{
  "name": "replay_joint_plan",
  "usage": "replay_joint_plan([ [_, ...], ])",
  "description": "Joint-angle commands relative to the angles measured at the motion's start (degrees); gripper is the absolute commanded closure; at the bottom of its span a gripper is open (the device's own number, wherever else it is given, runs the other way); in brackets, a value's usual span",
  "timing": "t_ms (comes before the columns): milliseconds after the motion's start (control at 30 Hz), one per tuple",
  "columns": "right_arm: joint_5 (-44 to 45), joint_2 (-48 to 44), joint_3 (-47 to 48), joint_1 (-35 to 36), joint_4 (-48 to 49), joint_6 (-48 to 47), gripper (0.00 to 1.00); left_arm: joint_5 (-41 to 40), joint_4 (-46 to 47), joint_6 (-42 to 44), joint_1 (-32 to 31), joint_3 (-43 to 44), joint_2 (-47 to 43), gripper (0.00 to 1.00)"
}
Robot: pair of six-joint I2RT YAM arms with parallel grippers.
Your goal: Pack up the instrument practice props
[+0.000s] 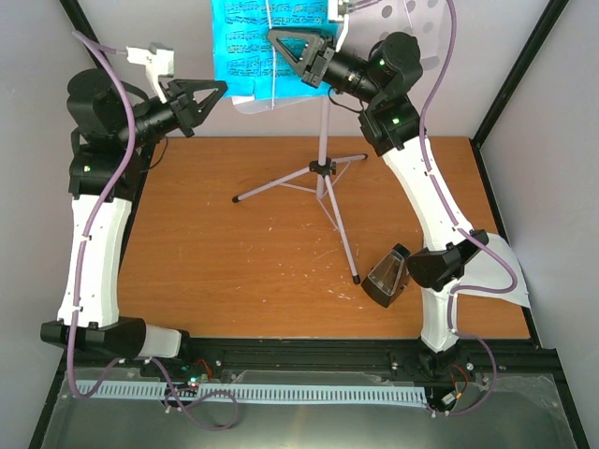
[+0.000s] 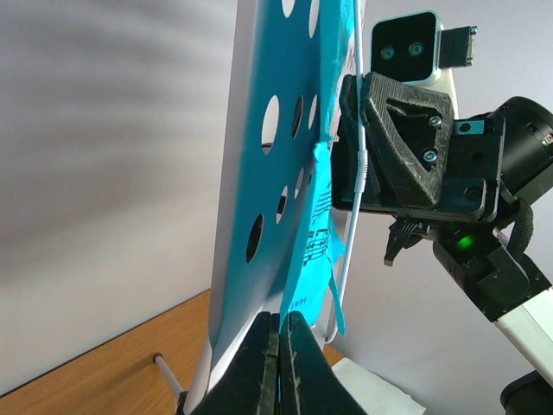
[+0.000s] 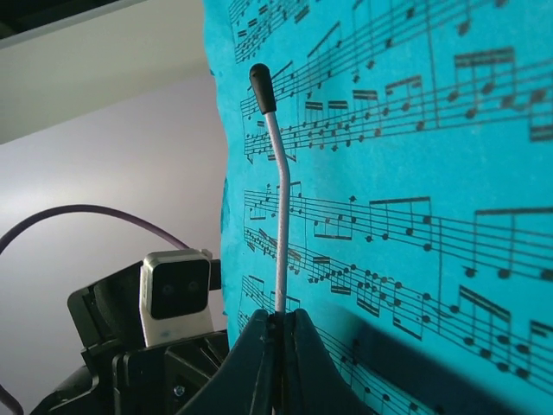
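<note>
The right gripper (image 3: 276,322) is clenched on the thin wire (image 3: 278,216) that lies across the face of the sheets (image 3: 389,173), jaws meeting low on its stem. The left gripper (image 2: 279,327) is pressed shut too, and appears to pinch the sheets' lower corner, though the contact is too fine to be sure of. The sheets rest high on the tray (image 1: 416,21) of the stand (image 1: 323,140), which is upright on the table (image 1: 234,271). The metronome (image 1: 388,274) sits well apart, just beside one tripod foot near the right arm's base.

The likeliest failure is a tear: if the left arm pulls while the wire pins the paper, the corner rips. The wire is smooth and narrow, so it could slip from the jaws and spring back onto the sheets. The stand looks light and top-heavy, so a sideways tug from either arm could tip it, perhaps towards the metronome. The two grippers work close together, so a careless swing could knock one into the other
</note>
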Motion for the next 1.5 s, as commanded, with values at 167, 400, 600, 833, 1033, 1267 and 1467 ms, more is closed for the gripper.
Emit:
replay_joint_plan([
  [167,-2.85,-0.64,-0.8,0.29,7.67,-3.86,0.97,-3.25,3.8,-3.52,2.51,-0.26,-2.99,1.0],
  [400,-1.56,-0.76,-0.94,0.29,7.55,-4.66,0.97,-4.33,5.46,-4.71,8.55,-2.47,-6.76,1.0],
  [600,-0.24,-1.19,-1.02,0.24,5.23,-6.38,0.97,-6.81,1.4,-2.64,18.73,0.12,-7.43,1.0],
  [833,2.19,-1.79,-2.1,0.2,3.93,-6.78,0.97,-8.83,0.13,-4.21,33.72,-3.84,-10.21,1.0],
  [1033,3.03,-2.69,-3.33,0.2,2.92,-7.97,0.91,-13.54,3.08,-5.7,34.37,-20.06,-18.03,1.0],
  [1267,3.18,-5.3,-5.88,0.2,1.49,-10.33,0.65,-6.26,11.71,-14.93,34.37,-49.85,-27.41,1.0],
  [1467,1.34,-10.9,-12.4,0.12,2.29,-13.92,0.35,-2.04,10.06,-15.69,34.37,-61.68,-32.27,1.0],
])
